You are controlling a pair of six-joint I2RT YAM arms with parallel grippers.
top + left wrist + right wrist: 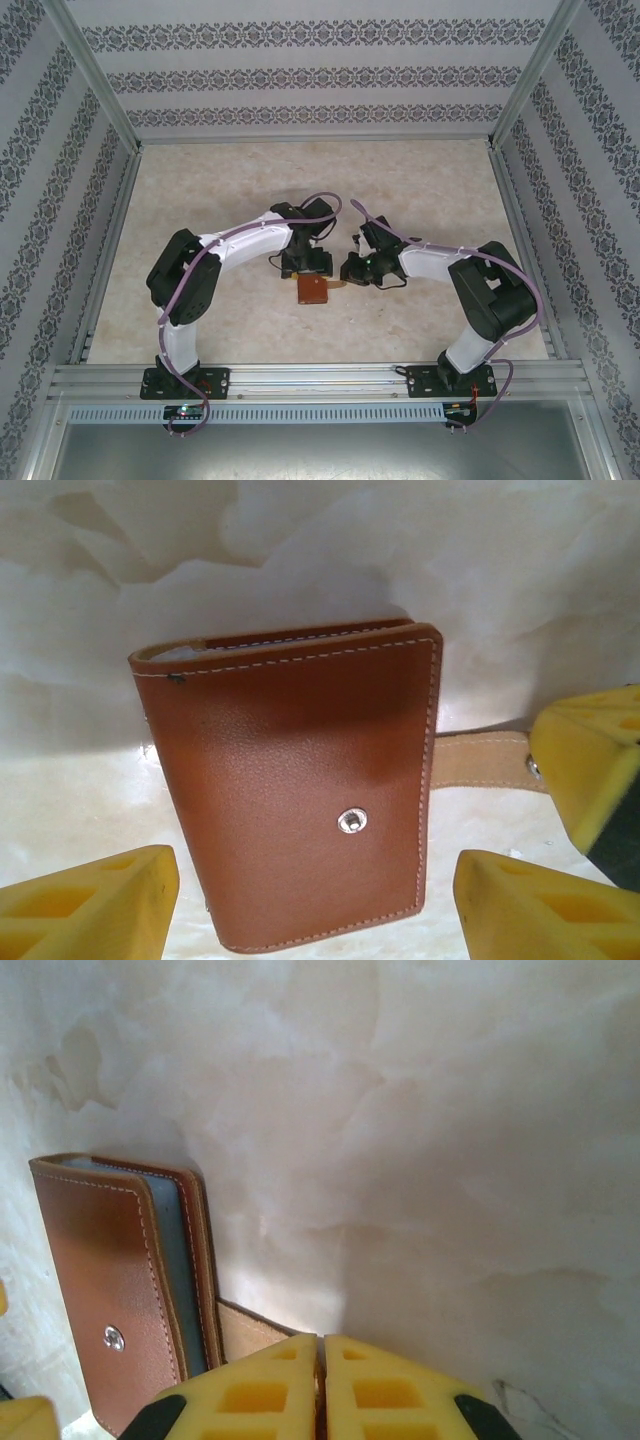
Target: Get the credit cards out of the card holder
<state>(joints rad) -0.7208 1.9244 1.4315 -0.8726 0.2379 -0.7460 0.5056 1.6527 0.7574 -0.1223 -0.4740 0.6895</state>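
The table [420, 190] has a pale beige, marbled top with a soft sheen. A brown leather card holder [314, 290] lies flat on it, folded shut, its white-stitched cover up and the metal snap stud [351, 821] showing toward the holder's right edge. From the holder's right side a tan strap tab [480, 760] runs out along the tabletop. Aluminium rails [110, 240] edge the table, well apart from the holder.
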